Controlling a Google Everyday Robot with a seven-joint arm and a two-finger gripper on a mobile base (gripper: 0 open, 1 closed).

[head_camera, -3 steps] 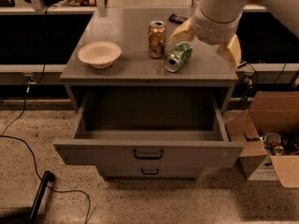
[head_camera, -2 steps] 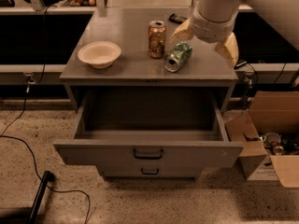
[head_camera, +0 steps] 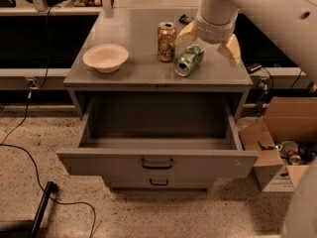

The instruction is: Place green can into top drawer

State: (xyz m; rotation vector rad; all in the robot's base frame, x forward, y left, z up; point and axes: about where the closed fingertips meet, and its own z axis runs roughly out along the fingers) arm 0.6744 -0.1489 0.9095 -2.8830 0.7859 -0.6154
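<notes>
Nudged the hand [head_camera: 207, 51] a hair toward 9 o'clock since a second ago; left the green can [head_camera: 189, 59] in the same spot. Still lying on its side on the bench [head_camera: 124, 76], green-and-white, bit dented, silver top pointing to 7 o'clock, just beside the upright orange can [head_camera: 166, 41] at its 10 o'clock. Got the hand hovering over it, fingers spread wide either side, pinching nothing. Reaching in from 1 o'clock on a chunky white arm [head_camera: 257, 4]. Got the top drawer [head_camera: 157, 165] pulled open down at 6 o'clock.
</notes>
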